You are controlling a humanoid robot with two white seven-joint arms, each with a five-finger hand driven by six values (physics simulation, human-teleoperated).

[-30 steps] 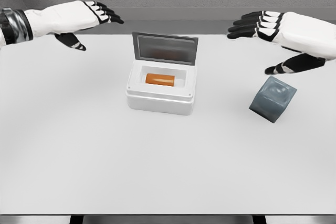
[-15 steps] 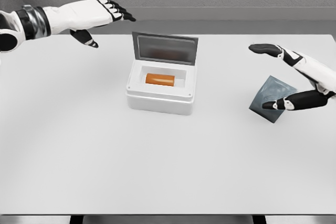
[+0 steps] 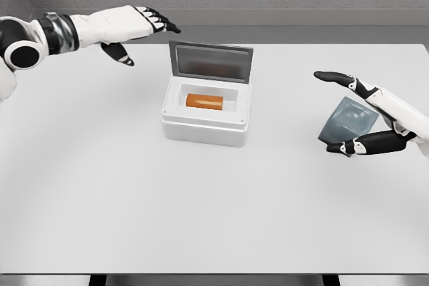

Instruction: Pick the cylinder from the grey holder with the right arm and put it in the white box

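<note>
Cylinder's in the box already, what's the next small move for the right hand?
Probably pull the right hand back, away from the grey holder. The orange cylinder already lies inside the white box, and the open fingers hold nothing.

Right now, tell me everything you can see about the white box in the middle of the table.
The white box sits upright near the middle of the white table, slightly left of centre. It looks like matte plastic, rectangular with rounded corners and thick walls. Its grey lid stands open at the back edge, leaning slightly away. Inside the recess lies an orange cylinder on its side, lengthwise across the box. Neither hand touches the box; only the table beneath and the cylinder within do.
</note>
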